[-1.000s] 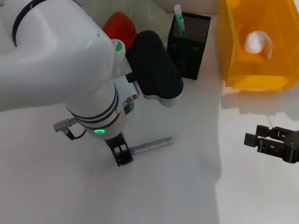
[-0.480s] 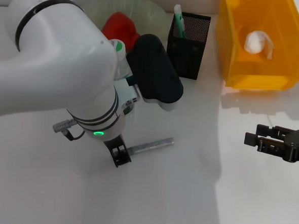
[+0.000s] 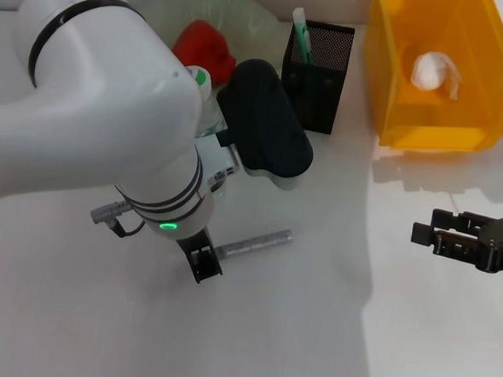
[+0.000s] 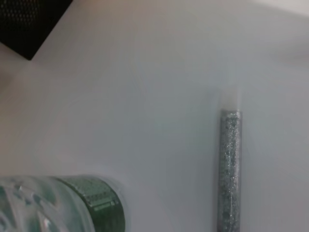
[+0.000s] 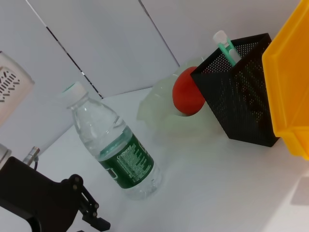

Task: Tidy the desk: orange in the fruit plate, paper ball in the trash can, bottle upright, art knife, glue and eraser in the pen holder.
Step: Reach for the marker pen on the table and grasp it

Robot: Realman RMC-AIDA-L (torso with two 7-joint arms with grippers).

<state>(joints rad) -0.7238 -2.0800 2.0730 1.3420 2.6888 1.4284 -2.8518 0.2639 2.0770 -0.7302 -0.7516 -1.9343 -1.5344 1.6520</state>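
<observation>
Left gripper [image 3: 204, 263] low over desk [image 3: 311, 329], at near end of glue [image 3: 252, 245]; finger spread: cannot tell. Glue lies flat (light, stiff, smooth; take at mid-length). Farther: upright bottle [image 5: 118, 150], pen holder [image 3: 319, 69]. Right gripper [image 3: 426, 236] parked, fingers apart.

Plain white tabletop [image 3: 311, 329] under bright even light, soft grey shadows on its surface, pale grey panelled wall [image 5: 96, 38] with thin dark seams behind

Smooth matt white counter [image 3: 311, 329]. Clear, ribbed plastic bottle [image 5: 118, 154] with glossy green label. Black perforated metal mesh pen holder [image 3: 318, 73]. Glossy yellow plastic trash can [image 3: 438, 72]. Translucent pale green fruit plate [image 5: 166, 113]. Grey glue [image 4: 229, 169] stick, glittery surface.
</observation>
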